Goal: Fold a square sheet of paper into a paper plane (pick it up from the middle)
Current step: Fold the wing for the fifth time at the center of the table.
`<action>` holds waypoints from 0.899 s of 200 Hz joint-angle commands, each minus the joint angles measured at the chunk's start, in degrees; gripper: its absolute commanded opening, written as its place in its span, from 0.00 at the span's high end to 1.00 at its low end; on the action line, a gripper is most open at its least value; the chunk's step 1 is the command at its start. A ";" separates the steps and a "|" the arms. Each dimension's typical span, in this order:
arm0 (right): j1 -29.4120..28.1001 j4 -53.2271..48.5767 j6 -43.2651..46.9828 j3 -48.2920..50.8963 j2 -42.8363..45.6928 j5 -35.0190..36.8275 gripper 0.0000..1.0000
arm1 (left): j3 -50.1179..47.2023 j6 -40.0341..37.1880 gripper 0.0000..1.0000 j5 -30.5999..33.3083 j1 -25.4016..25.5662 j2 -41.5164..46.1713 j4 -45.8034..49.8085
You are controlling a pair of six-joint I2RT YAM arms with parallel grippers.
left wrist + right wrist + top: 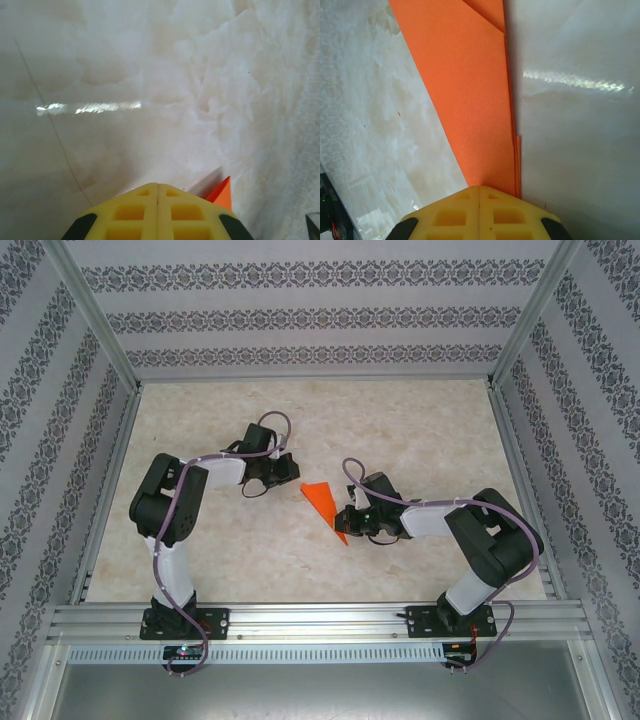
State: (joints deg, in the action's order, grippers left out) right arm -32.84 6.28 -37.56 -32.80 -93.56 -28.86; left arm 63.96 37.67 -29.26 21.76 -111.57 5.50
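Paper plane (322,502) — bright orange, folded to a tapering wedge with layered edges, flat at frame centre on the pale marbled desk (420,430). Left claw (158,187) closed beside its corner. Right claw (479,190) closed, pads at the narrow end. Surround — patterned walls (300,315).

The orange paper plane (320,500) (a narrow folded wedge) lies on the table (230,560), with the left gripper (289,476) at its far corner and the right gripper (347,521) by its near tip.

Paper plane (322,502) flat on table (420,420), abt mid, between the two grippers, L gripper (291,476) just left of its wide far end, R gripper (347,520) at its right edge nr the pointed near end
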 commanded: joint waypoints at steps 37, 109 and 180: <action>0.56 -15.15 1.17 2.12 -3.12 4.92 1.00 | -2.02 0.28 0.93 -4.02 3.92 8.82 0.22; 0.76 -15.82 1.86 0.87 -3.28 4.34 1.00 | -3.76 1.74 0.96 -6.08 9.79 0.38 -4.44; 0.77 -17.15 1.94 -5.08 4.32 0.09 0.96 | -3.70 -1.46 0.98 -0.94 10.22 -2.42 0.64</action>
State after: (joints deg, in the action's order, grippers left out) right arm -32.47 -3.95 -37.30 -35.31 -91.00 -28.42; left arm 60.71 38.30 -33.95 31.83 -112.84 3.97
